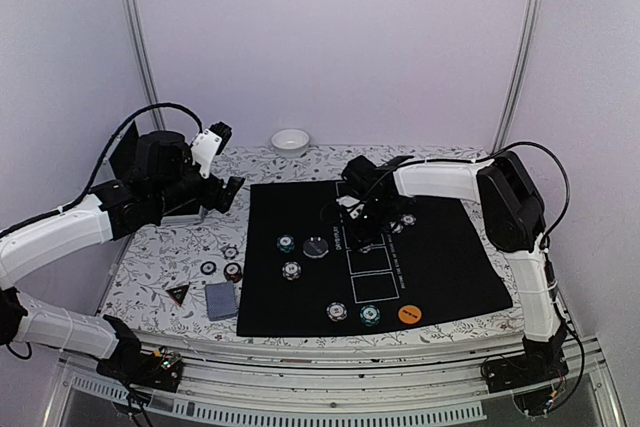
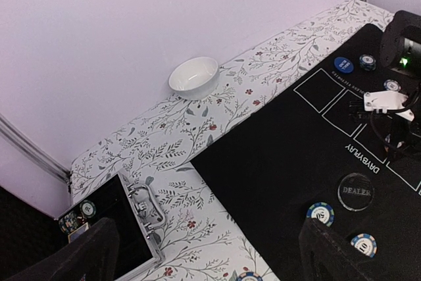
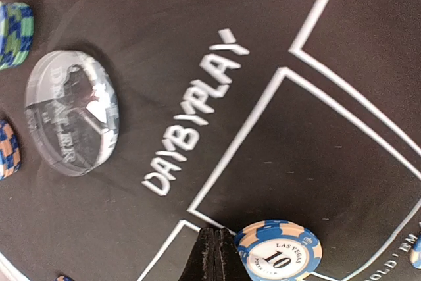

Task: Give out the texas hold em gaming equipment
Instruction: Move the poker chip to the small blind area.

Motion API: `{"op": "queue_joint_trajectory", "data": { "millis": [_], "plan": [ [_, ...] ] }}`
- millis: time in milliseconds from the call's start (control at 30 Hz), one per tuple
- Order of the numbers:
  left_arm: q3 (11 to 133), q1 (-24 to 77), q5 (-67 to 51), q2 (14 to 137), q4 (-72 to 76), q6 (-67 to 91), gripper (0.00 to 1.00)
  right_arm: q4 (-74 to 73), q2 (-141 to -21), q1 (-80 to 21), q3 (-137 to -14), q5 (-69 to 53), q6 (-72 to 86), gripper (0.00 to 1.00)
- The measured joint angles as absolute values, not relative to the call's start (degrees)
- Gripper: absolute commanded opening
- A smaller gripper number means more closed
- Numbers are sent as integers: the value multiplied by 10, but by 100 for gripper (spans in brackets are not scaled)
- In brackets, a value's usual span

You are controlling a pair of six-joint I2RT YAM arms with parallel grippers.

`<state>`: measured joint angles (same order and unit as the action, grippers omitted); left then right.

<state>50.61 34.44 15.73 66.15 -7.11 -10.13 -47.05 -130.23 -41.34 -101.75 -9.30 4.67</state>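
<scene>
On the black mat [image 1: 450,257], my right gripper [image 3: 217,255] is shut, its fingertips pressed together with nothing between them. A blue "10" poker chip [image 3: 279,251] lies flat right beside the tips, on a white card-box line. A clear dealer disc [image 3: 72,121] sits further off, with a green chip [image 3: 14,34] beyond it. More chips [image 1: 291,270] and an orange button [image 1: 408,313] lie on the mat. A triangle marker [image 1: 178,293] and the grey-blue cards [image 1: 221,299] rest on the floral cloth. My left gripper [image 2: 207,261] hangs open and empty above the cloth.
A small white bowl [image 2: 193,76] stands near the back wall. The open aluminium case [image 2: 112,228] lies at the left under my left arm, a chip inside it. A blue button [image 2: 343,64] sits at the mat's far end. Three chips [image 1: 232,271] lie on the cloth.
</scene>
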Motion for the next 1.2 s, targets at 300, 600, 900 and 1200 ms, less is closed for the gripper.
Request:
{"op": "queue_joint_trajectory", "data": {
  "millis": [300,600,900,1200],
  "plan": [
    [506,344,157,662,-71,-103,98,-472,-1296,-376,-1012,-18,56,3],
    [506,341,157,662,-71,-103,98,-476,-1287,-328,-1000,48,50,3],
    [506,340,157,661,-71,-103,98,-484,-1285,-307,-999,71,41,3],
    [506,340,157,661,-71,-103,98,-482,-1219,-347,-964,-9,28,3]
  ]
}}
